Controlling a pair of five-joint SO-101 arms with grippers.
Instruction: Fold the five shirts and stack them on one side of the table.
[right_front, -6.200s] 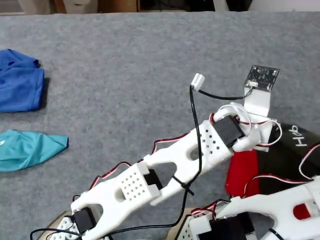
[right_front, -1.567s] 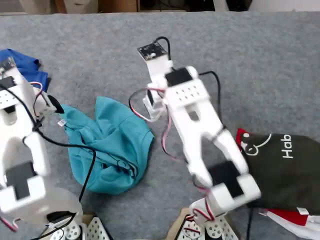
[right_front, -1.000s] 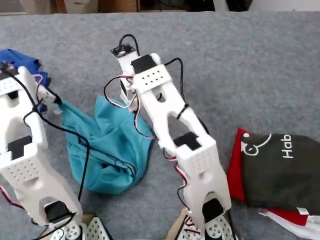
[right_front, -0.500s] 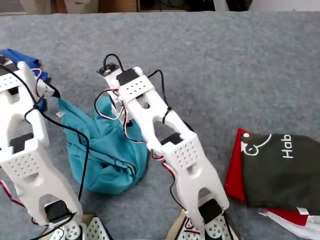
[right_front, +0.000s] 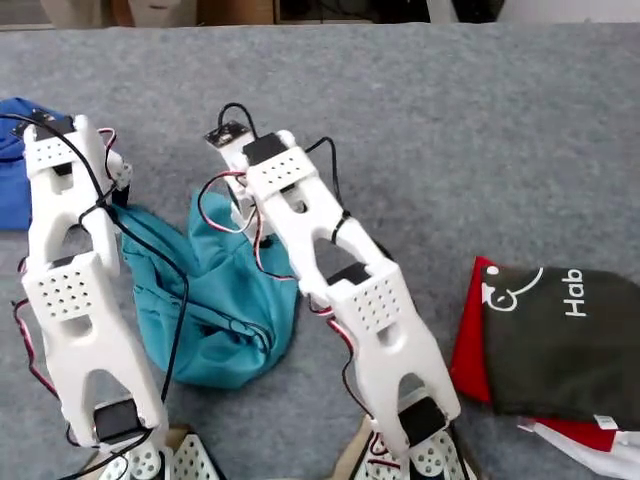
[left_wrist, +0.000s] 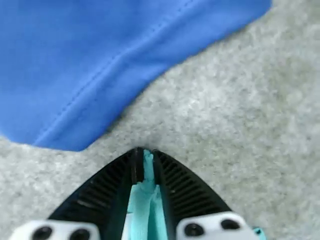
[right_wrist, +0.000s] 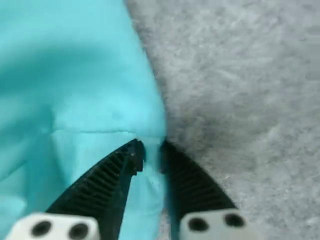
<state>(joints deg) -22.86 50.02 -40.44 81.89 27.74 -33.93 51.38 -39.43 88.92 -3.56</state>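
The grey table carries everything, and my two arms stand side by side at its near edge. The biggest thing on it is the teal shirt, bunched in a loose heap between my arms, toward the near left of the table. It is not yet flat, so I judge the fold on it has not begun.

At the right edge a black shirt lies on top of a red shirt, with a bit of white cloth poking out at the front. I cannot tell whether that pile is folded. At the far left edge lies the blue shirt, partly hidden behind my left arm; it looks like a shirt still waiting to be folded.

My left gripper is pinched tight on a thin strip of teal cloth at the heap's far left corner, just beside the blue shirt's edge. My right gripper is closing on the teal hem at the far right corner, with the table just past it. I read a two-corner hold as the way to pull the far edge taut and spread the shirt flat. The risk is dragging the blue shirt along.
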